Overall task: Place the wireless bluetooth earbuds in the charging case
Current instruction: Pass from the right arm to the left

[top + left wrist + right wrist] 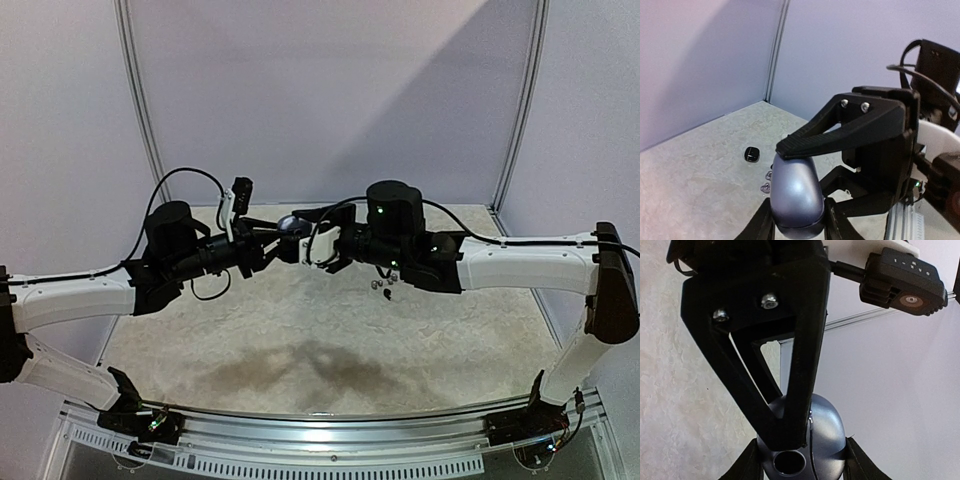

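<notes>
Earbuds point(752, 154), one black, two pale, one bluish-silver charging case point(796, 197)

The charging case point(795, 192), a smooth bluish-silver egg shape, is hanging clear of the table, pinched by the left gripper point(800, 225) and the right gripper point(802, 465). A seam is running down its shell, and a round dark socket is showing at one end. Two pale bluish-silver earbuds point(766, 187) are lying close together on the table, with a black earbud point(752, 154) sitting near them.
</notes>
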